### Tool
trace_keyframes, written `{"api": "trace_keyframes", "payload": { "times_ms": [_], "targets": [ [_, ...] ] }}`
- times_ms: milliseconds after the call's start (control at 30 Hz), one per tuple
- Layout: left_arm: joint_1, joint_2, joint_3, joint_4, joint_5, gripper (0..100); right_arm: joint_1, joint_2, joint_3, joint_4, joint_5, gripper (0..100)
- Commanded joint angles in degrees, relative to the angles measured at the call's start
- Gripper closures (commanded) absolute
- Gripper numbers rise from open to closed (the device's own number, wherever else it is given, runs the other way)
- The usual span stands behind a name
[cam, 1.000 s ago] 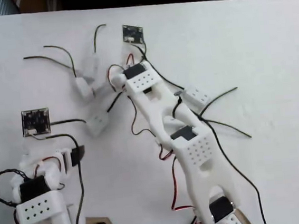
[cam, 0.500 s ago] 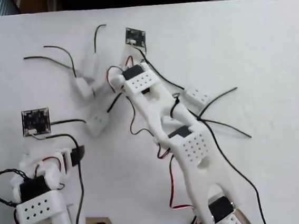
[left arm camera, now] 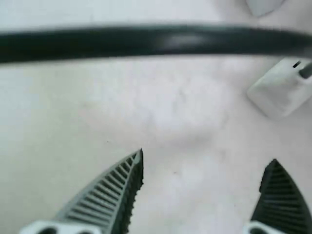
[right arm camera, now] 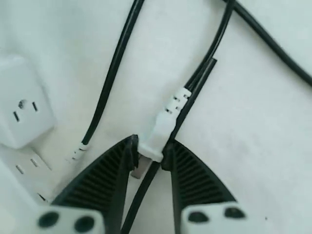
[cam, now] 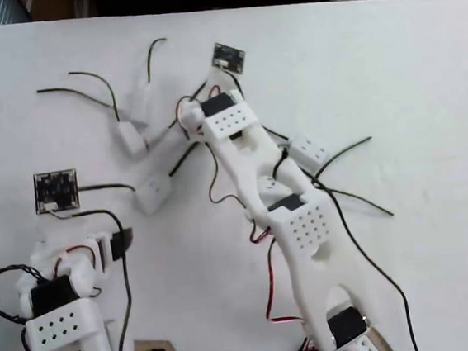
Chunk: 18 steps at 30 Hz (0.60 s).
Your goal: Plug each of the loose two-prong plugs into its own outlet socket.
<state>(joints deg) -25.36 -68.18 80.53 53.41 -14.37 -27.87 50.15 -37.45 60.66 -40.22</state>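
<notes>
The white plug (right arm camera: 157, 132) is pinched between the two fingers of the right gripper (right arm camera: 150, 145), which is clamped tight on the plug's body just above the table (right arm camera: 253, 146). The plug's black cord (right arm camera: 202, 68) runs straight out ahead of the fingertips. Off to one side of this gripper lie two white outlet blocks. The nearer outlet block (right arm camera: 19, 168) is just beside one finger, and the farther outlet block (right arm camera: 22, 109) is a little ahead of it, with its slots facing up. Between these blocks and the gripper a second black cord (right arm camera: 109, 78) runs back toward the finger and ends in a small white tip (right arm camera: 78, 152) just beside it. In the high view a fourth outlet block (cam: 308, 150) lies behind the right gripper, close against that arm's side. The small square circuit board (cam: 229, 56) at the end of that arm is its own wrist camera. The left gripper (left arm camera: 206, 158) is spread wide with nothing between its fingers, over bare table. A third outlet block (left arm camera: 280, 87), with a cord entering it, lies ahead of the left gripper and off toward one finger, near but not touching. A thick black cable (left arm camera: 146, 41) crosses in front of its fingertips. In the high view the other circuit board (cam: 56, 191) is the left arm's own wrist camera, well apart from the right gripper.
</notes>
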Motion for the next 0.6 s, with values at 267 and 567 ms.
{"api": "trace_keyframes", "payload": {
  "times_ms": [267, 567],
  "targets": [
    [-0.5, -1.2, -0.2, -1.1, -0.4, 63, 0.9, -14.5, -1.9, 14.7, 11.0, 98.1],
    [-0.4, -1.2, -0.2, -1.1, -0.4, 63, 0.7, -23.9, -1.8, 29.1, 27.3, 98.1]
  ]
}}
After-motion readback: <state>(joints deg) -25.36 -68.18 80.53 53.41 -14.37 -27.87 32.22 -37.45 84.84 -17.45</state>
